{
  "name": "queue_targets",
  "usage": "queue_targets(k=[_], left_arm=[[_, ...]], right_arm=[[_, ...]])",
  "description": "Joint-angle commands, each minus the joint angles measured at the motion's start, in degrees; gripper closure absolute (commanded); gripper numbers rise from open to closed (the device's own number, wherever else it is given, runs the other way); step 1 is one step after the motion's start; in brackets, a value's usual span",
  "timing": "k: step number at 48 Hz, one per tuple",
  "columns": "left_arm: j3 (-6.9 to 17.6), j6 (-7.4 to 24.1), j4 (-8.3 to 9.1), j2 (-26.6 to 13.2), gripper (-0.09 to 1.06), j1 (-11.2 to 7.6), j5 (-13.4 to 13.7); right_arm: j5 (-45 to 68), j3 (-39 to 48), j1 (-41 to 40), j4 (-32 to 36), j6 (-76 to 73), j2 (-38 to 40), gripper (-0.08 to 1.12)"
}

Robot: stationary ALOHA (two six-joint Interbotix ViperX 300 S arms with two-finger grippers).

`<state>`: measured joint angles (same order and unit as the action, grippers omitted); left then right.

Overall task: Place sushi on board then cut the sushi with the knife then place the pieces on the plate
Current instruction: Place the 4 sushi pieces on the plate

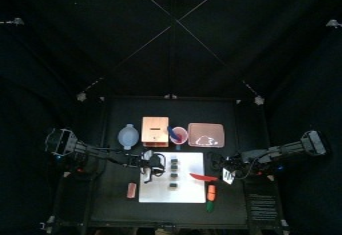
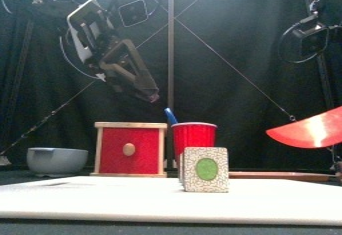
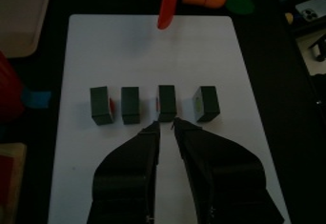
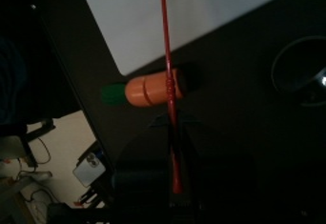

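Four dark green toy sushi blocks (image 3: 166,102) are seen standing in a row on the white cutting board (image 3: 152,47), apart from each other with narrow gaps between. In the front view the nearest block shows a speckled end face with a green centre.

The left gripper (image 3: 173,125) is held over the board just beside the row, tips aimed at the third block. The jaws are part open and nothing is held. The gripper is not touching the blocks.

The right gripper (image 4: 170,137) is clamped on the handle of the red toy knife (image 4: 165,37). The blade is seen edge-on in the right wrist view. In the front view it is tilted and raised at the right, clear of the blocks. Its tip is placed over the board's right part, well apart from the row.

An orange toy food with a green end (image 4: 151,90) lies on the black table (image 1: 100,194) just off the board's right edge.

Behind the board, left to right:
- a blue-grey bowl (image 2: 56,159)
- a pale wooden box with a red drawer front (image 2: 130,149)
- a red cup (image 2: 195,139) with a blue toy knife (image 2: 171,115) in it
- a flat pink tray (image 1: 205,134), no blocks seen on it
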<state>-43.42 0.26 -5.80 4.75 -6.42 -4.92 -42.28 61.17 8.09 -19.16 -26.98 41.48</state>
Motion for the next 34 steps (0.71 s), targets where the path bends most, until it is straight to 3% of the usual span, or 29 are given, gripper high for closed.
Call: queue_targets(k=[1,10,26,34], left_arm=[[0.4,0.1,0.53,0.4,0.35,1.05,-2.4],[0.0,0.1,0.62,0.4,0.35,2.64,-5.0],[-0.6,0.1,0.53,0.4,0.36,3.78,-7.3],[-1.7,0.1,0.53,0.5,0.36,4.22,-10.5]], right_arm=[[-3.6,-0.1,-1.9,-0.5,0.1,0.6,0.70],[-8.3,0.7,-4.6,-0.6,0.4,0.6,0.62],[-10.9,1.5,-4.8,0.1,0.2,1.1,0.29],[-14.2,-0.5,-5.1,1.9,0.3,2.5,0.24]])
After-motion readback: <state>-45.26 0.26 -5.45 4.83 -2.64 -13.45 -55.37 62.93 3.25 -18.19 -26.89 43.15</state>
